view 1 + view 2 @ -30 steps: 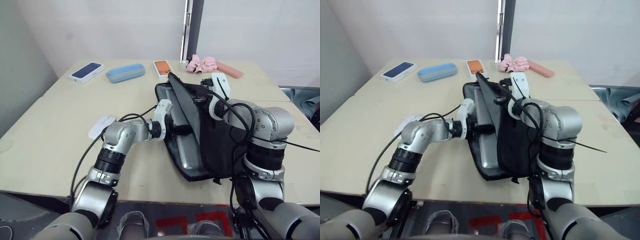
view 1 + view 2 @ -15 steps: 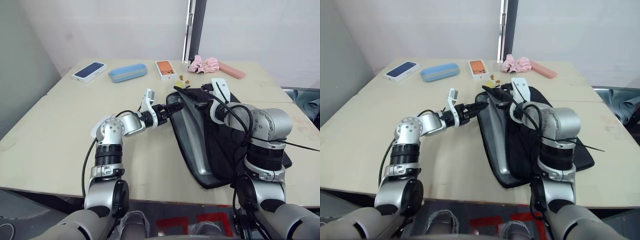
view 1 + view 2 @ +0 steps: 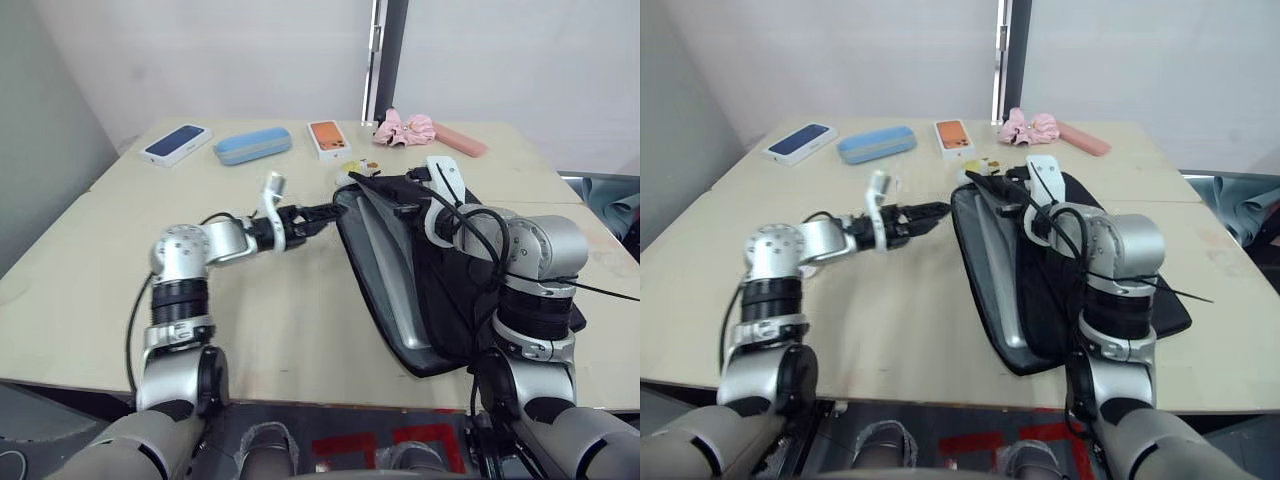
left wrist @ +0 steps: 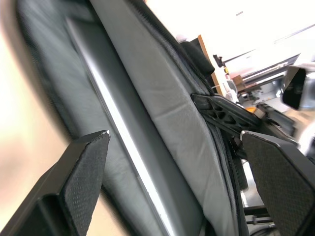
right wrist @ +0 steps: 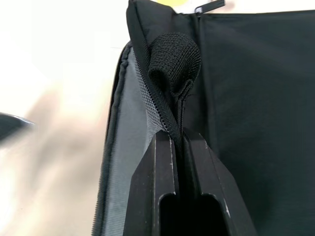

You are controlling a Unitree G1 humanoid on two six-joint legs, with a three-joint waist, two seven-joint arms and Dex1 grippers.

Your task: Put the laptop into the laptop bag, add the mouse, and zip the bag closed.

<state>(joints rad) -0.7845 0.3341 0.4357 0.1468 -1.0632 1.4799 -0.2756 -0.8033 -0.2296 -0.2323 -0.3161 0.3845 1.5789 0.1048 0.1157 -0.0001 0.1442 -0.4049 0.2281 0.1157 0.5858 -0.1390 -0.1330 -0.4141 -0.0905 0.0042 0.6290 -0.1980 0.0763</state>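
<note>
A: What is seen from the head?
B: The laptop bag (image 3: 440, 280) is lying open on the table (image 3: 100, 270), with the laptop (image 3: 385, 270) seen inside it. The left gripper (image 3: 318, 213) is held just beside its rim.

A: And the left wrist?
B: Its fingers (image 4: 74, 187) are spread wide.

A: The right wrist?
B: The right gripper (image 5: 180, 147) is clamped on the bag's flap.

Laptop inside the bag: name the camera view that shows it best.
The left wrist view: the laptop runs as a long silver edge inside the laptop bag, up close. The eye views show it as a thin silver strip; the right wrist view shows bag fabric.
</note>
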